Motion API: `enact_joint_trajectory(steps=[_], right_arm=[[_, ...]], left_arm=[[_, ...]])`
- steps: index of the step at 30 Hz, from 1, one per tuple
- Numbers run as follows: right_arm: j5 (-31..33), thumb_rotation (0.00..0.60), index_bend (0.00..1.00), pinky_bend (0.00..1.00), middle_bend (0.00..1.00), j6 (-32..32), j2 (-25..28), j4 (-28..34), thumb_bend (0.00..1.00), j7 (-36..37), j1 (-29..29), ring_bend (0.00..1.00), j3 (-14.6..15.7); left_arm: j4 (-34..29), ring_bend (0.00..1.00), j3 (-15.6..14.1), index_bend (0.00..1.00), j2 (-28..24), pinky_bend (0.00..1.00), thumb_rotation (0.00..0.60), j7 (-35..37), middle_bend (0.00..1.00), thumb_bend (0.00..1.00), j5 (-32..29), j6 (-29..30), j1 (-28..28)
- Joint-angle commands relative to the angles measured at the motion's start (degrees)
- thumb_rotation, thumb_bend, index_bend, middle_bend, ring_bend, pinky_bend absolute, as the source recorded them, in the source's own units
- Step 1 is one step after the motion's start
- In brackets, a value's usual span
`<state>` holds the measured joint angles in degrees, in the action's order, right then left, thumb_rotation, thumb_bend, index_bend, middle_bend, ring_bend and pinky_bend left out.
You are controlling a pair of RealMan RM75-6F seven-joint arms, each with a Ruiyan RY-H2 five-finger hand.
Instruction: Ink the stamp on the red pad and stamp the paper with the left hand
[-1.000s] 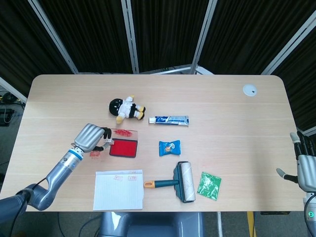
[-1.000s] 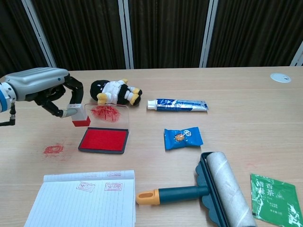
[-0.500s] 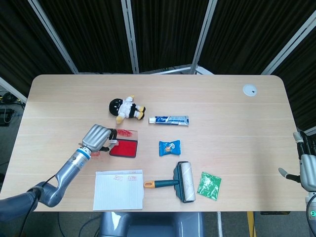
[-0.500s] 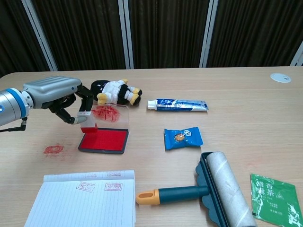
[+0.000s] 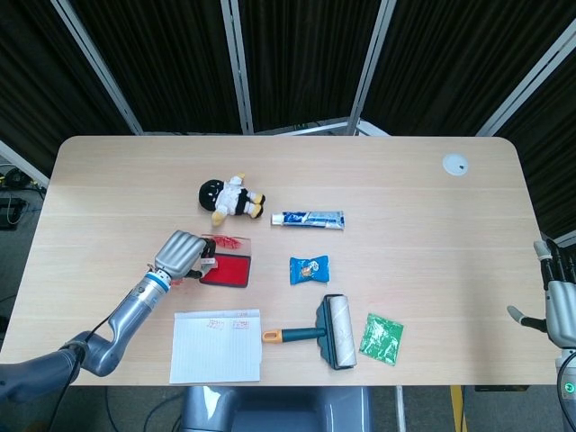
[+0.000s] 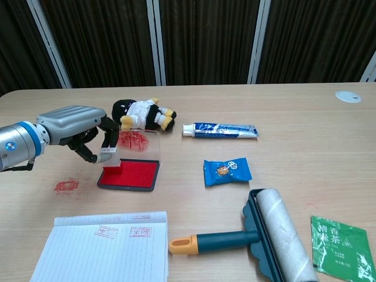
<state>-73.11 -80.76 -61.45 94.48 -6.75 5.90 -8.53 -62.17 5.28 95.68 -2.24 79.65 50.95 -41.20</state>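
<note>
The left hand (image 6: pixel 76 126) has lowered; its fingers pinch the stamp (image 6: pixel 110 160) onto the red pad (image 6: pixel 134 175).

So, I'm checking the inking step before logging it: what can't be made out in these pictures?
- Stamp face: in the chest view it points down at the red pad; contact cannot be confirmed. In the head view the left hand covers it.
- Marks on the paper: too small to read in either view.
- Right hand: cut off by the head view's edge, absent from the chest view.
- Toothpaste tube lettering: too small.
</note>
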Motion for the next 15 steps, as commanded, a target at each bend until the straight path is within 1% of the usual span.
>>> enact_joint_trajectory(steps=[1, 8, 15], right_arm=[[0.1, 0.600, 0.00, 0.00, 0.00, 0.1, 0.0, 0.0, 0.00, 0.0, 0.0, 0.00, 0.0], [0.4, 0.600, 0.00, 0.00, 0.00, 0.1, -0.1, -0.2, 0.00, 0.1, 0.0, 0.00, -0.1], [0.5, 0.600, 0.00, 0.00, 0.00, 0.1, -0.1, -0.4, 0.00, 0.3, 0.0, 0.00, -0.2]], left_arm=[[0.9, 0.80, -0.2, 0.64, 0.8, 0.93, 0.600, 0.2, 0.56, 0.42, -0.1, -0.4, -0.2], [3.7, 0.80, -0.9, 0.65, 2.3, 0.93, 0.600, 0.8, 0.56, 0.42, 0.6, -0.1, -0.2], [4.7, 0.80, -1.5, 0.65, 2.7, 0.93, 0.600, 1.9, 0.56, 0.42, 1.2, 0.2, 0.0]])
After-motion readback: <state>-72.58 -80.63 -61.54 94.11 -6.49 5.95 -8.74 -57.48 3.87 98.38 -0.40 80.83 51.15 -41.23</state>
